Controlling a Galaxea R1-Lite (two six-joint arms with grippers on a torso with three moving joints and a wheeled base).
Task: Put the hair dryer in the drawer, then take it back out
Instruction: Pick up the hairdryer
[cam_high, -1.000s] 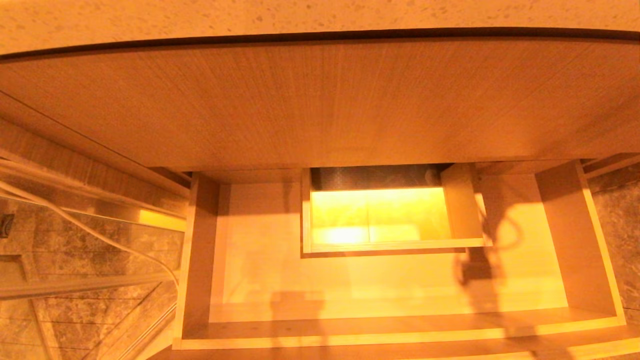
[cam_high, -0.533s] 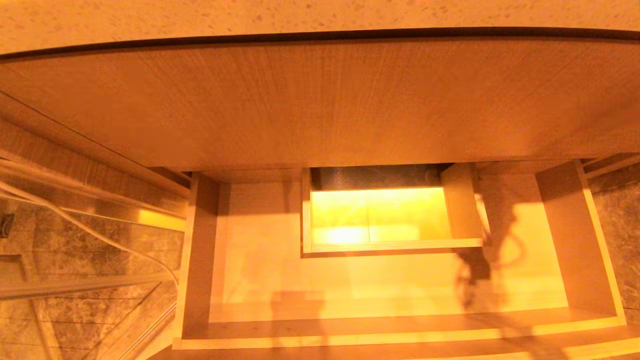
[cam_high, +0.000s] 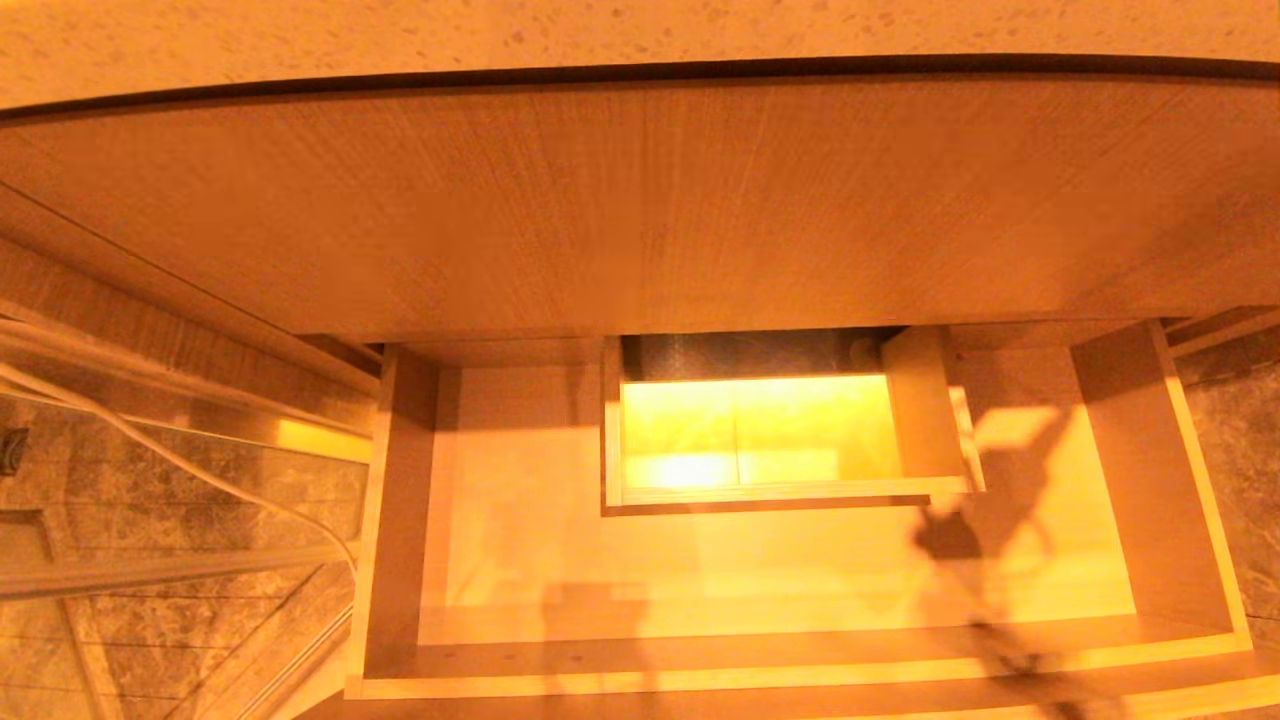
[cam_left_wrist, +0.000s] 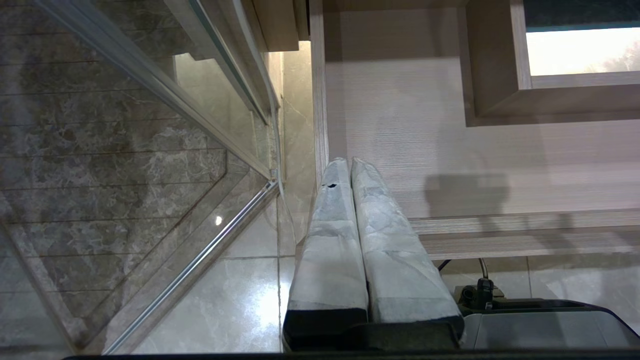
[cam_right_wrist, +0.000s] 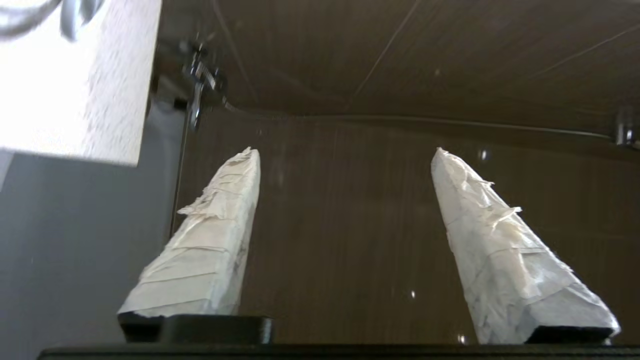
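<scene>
Standing pulled out below the taller wood panel (cam_high: 640, 200), the wide shallow light wood-grain drawer (cam_high: 800, 660) shows a pale floor and a rectangular boxed cut-out (cam_high: 760, 440) at mid-back. No small white hair dryer appears in any view; the drawer floor carries only shadows, one darker patch falling at its right side. Where the dryer is cannot be told.

The left pincer (cam_left_wrist: 350, 165), its two tape-wrapped fingers pressed together on nothing, hangs over the drawer's left wall near the front corner, above the marble floor (cam_left_wrist: 100, 150) and beside the glass panel (cam_left_wrist: 165, 100). The right pincer (cam_right_wrist: 345, 155) has its wrapped fingers spread wide with nothing between them, and faces a dark wood-grained surface (cam_right_wrist: 350, 225); a white block (cam_right_wrist: 75, 75) shows at the edge of that view.

As a judgement, the dryer must first be found and gripped. To do that well, the spread right pincer should close across the handle or barrel rather than the bound cord, then lower it onto the open floor to the side of the cut-out, clear of the walls.
</scene>
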